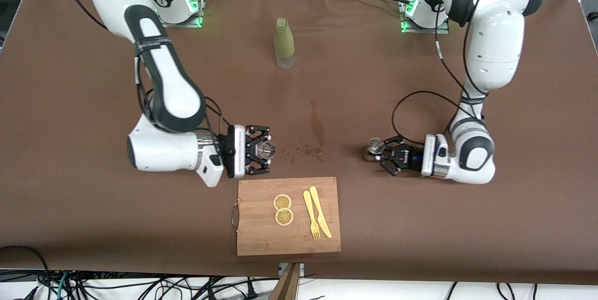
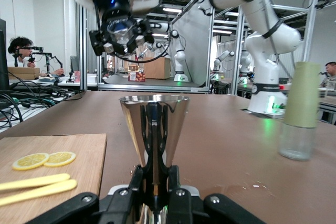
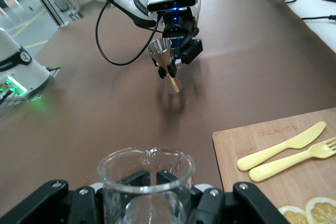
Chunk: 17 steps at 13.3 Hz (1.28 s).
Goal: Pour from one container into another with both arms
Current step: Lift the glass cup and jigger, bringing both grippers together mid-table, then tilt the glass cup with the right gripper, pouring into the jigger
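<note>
Two vessels are held over a brown table (image 1: 70, 103), one in each gripper. The right gripper (image 1: 261, 150) is clenched around a clear glass beaker (image 1: 267, 149), which it holds upright well above the tabletop, over the bare brown surface beside the wooden cutting board (image 1: 261, 234). In the right wrist view the beaker (image 3: 147, 182) has a small pouring lip on its rim; whether any liquid sits inside is hard to tell.

The left gripper (image 1: 385, 153) is clenched on a shiny metal jigger (image 1: 374, 146), an hourglass-shaped measuring cup. Its fingers grip the narrow waist, and the jigger stands upright with its open mouth up, low over the table toward the left arm's end. The two vessels are well apart, facing each other across the middle of the table.

Between them on the table lies a wet patch (image 1: 317, 125): a long dark streak with scattered droplets near its lower end.

The cutting board lies nearer to the front camera than both grippers. On it are two lemon slices (image 1: 283, 209), touching each other, and beside them a pale yellow plastic fork (image 1: 311, 216) and knife (image 1: 320, 211) lying side by side.

Farther from the front camera, between the two arm bases, a bottle (image 1: 283, 43) stands upright, with an olive-green sleeve over a clear base.

Both arms are white with black joint bands.
</note>
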### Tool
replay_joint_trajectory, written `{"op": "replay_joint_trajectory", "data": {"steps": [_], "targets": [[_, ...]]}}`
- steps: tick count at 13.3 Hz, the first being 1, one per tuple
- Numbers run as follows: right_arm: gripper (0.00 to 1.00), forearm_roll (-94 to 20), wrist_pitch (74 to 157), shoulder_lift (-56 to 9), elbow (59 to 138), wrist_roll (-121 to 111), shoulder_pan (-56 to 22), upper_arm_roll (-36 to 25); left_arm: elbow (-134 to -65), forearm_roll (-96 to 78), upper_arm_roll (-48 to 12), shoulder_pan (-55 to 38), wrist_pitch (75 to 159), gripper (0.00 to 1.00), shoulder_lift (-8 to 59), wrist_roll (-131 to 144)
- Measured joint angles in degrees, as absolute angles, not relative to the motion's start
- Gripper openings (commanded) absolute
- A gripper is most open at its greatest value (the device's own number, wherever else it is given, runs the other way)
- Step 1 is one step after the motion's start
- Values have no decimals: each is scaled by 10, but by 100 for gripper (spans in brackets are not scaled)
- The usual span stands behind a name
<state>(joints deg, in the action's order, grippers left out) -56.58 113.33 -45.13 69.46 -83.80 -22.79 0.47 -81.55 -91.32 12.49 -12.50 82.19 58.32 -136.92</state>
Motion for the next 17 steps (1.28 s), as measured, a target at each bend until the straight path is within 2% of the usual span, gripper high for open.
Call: {"op": "replay_joint_trajectory", "data": {"steps": [2,6,17], "targets": [[9,-526,1146,-448,693,-813,-244,5,-816,-934,116,-158,857,0,583,-1351],[9,-476,1147,-434,693,-793,-248,4,-816,-946,56,-182,924,0,584,-1329],[9,-315,1147,-415,693,-674,-300,5,-796,-968,35,-218,981,0,585,-1297]]}}
